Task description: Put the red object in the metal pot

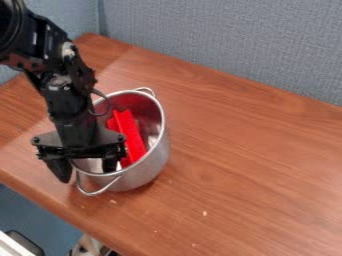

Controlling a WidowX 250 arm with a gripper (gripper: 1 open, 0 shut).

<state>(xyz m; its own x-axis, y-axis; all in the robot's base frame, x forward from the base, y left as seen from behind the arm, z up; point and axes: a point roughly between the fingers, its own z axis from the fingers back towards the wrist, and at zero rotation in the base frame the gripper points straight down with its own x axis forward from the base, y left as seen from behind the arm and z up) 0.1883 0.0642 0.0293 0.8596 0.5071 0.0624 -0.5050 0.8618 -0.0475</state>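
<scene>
The metal pot stands near the front left edge of the wooden table. The red object lies inside it, leaning against the inner wall. My gripper points down at the pot's near left rim, its black fingers spread wide with one on each side of the rim. Nothing is held between them. The arm hides the pot's left side.
The wooden table stretches to the right and back. A grey-blue wall stands behind it. The table's front edge runs close below the pot.
</scene>
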